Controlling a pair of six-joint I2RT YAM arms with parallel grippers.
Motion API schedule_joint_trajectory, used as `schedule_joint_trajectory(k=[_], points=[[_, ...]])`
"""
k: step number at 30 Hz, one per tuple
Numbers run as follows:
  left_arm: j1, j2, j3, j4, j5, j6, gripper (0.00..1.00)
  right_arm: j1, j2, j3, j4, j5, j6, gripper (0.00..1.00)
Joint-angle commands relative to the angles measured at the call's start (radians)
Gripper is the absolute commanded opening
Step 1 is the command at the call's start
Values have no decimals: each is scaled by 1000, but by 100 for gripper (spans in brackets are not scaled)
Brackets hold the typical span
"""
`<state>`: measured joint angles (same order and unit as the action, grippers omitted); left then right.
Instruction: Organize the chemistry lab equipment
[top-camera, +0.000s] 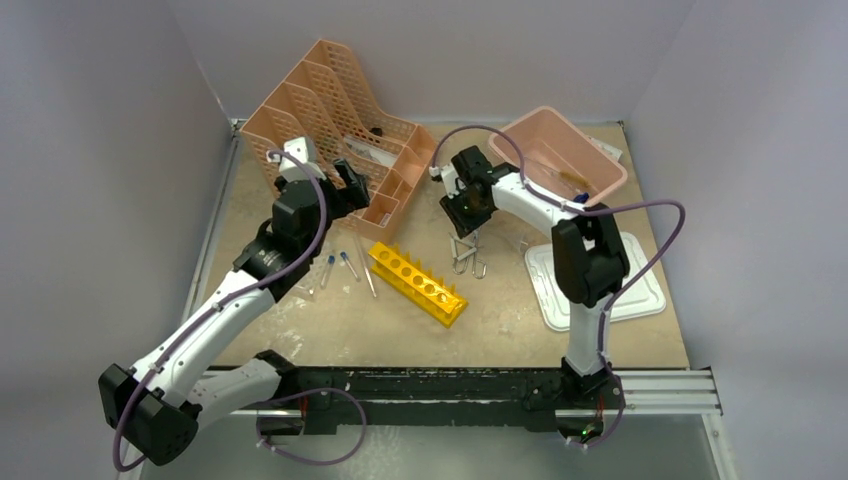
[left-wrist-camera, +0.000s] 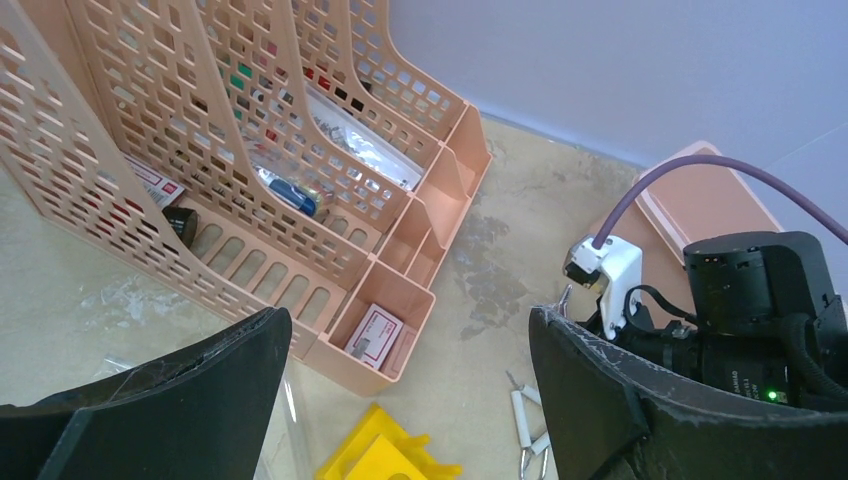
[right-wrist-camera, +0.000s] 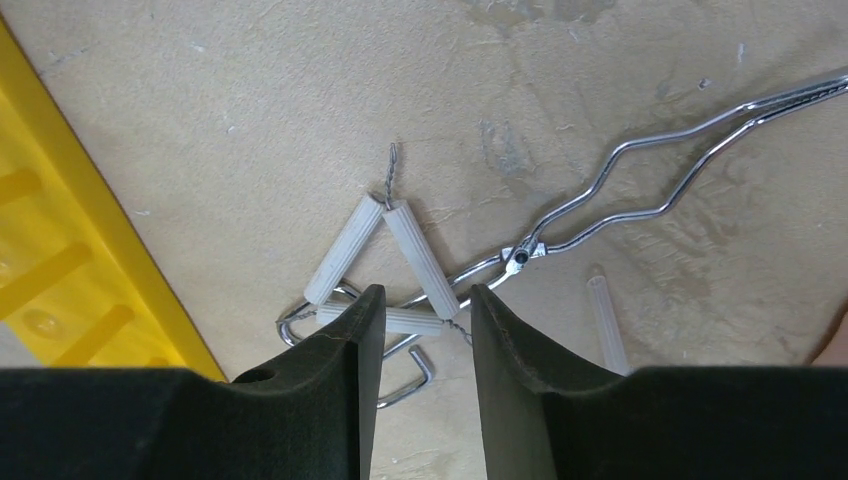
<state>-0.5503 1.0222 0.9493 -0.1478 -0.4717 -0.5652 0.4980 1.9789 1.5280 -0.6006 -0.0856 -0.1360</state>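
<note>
The yellow test-tube rack (top-camera: 417, 283) lies mid-table; it also shows in the left wrist view (left-wrist-camera: 385, 455) and the right wrist view (right-wrist-camera: 70, 260). Two blue-capped tubes (top-camera: 338, 267) lie left of it. The silvery tongs (top-camera: 466, 255) lie right of the rack, with a white-sleeved wire triangle (right-wrist-camera: 385, 265) on their handles (right-wrist-camera: 640, 185). My right gripper (top-camera: 468, 215) hovers just above the triangle, open with a narrow gap and empty (right-wrist-camera: 420, 300). My left gripper (top-camera: 352, 190) is wide open and empty by the organizer's front corner (left-wrist-camera: 410, 330).
The peach mesh organizer (top-camera: 330, 120) stands back left, with a small box (left-wrist-camera: 372, 332) in its front compartment. The pink tub (top-camera: 560, 150) is back right, its white lid (top-camera: 600, 285) flat at right. A clear tube (right-wrist-camera: 605, 320) lies by the tongs.
</note>
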Motion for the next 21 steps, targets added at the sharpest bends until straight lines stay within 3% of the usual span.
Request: schedule_joint_trajectory(k=[1, 7, 12, 17, 21], points=[[2, -34, -12, 22, -10, -10, 88, 9, 9, 6, -7, 52, -49, 39], [1, -31, -12, 23, -14, -10, 88, 26, 60, 33, -28, 15, -74, 39], [1, -28, -19, 32, -17, -18, 88, 45, 102, 52, -34, 72, -80, 37], [1, -21, -19, 48, 7, -14, 88, 49, 116, 56, -24, 83, -81, 26], [2, -19, -18, 53, 8, -16, 88, 51, 107, 53, -14, 112, -81, 9]])
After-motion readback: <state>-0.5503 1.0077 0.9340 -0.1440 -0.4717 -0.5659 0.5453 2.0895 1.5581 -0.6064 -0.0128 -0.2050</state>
